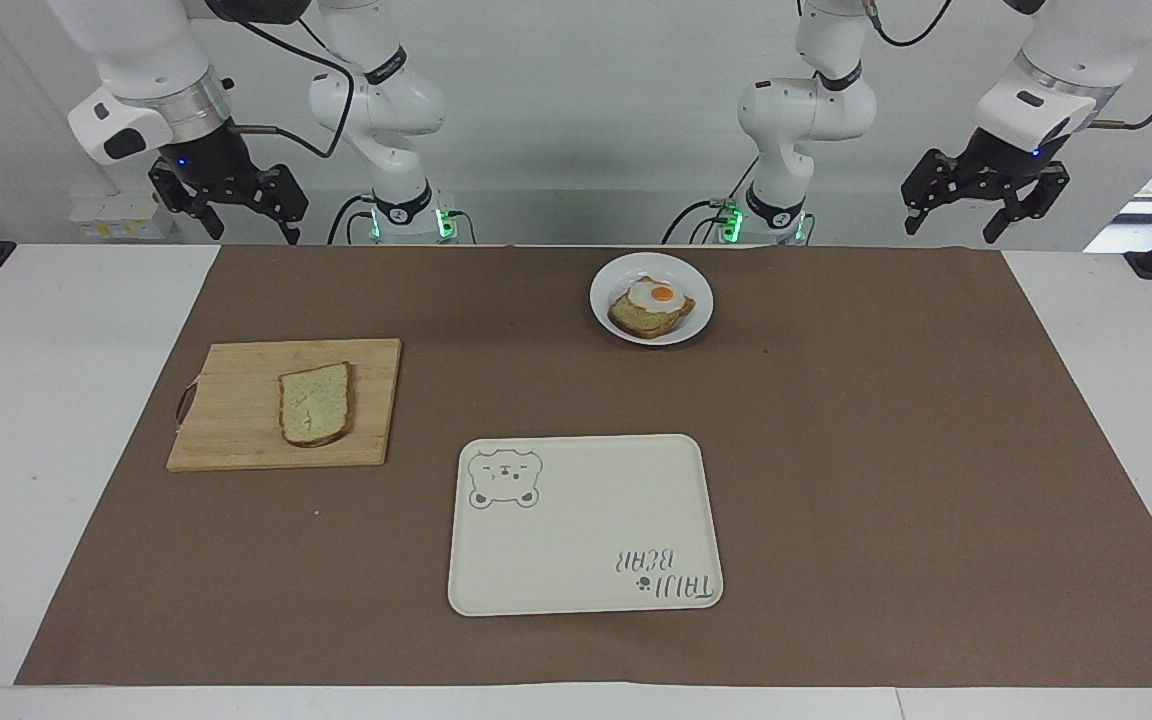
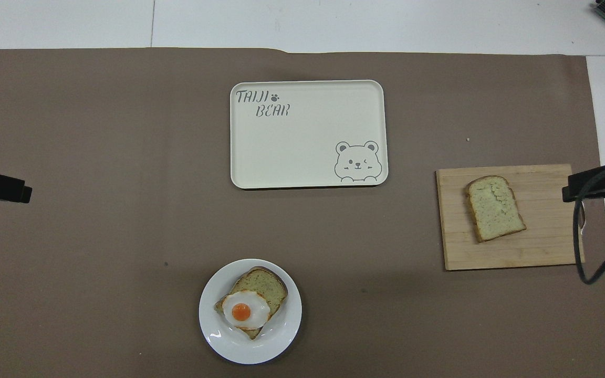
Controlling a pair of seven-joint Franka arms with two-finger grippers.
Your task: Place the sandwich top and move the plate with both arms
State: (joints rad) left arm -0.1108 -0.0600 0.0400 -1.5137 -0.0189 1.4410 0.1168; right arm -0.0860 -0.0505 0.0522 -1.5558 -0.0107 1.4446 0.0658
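Sandwich top (image 1: 315, 403): lay flat on wooden board (image 1: 236, 440), toward right arm's end of counter (image 1: 1086, 420).
Plate (image 1: 609, 320): near robots, w/ egg-topped slice (image 1: 651, 305) on it; farther out than it sat bear tray (image 1: 586, 540).
Right claw (image 1: 231, 200): up in air at counter's right end, fingers spread, empty.
Left claw (image 1: 981, 195): raised at its own end, fingers apart, holding nothing; arm waited.

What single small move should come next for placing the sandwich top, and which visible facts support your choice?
Probably the right end effector should come down over the sandwich top. That slice lies untouched on the cutting board at the right arm's end of the table, while the plate holds only the egg-topped bread. Both end effectors are open and raised, and the left end effector waits.
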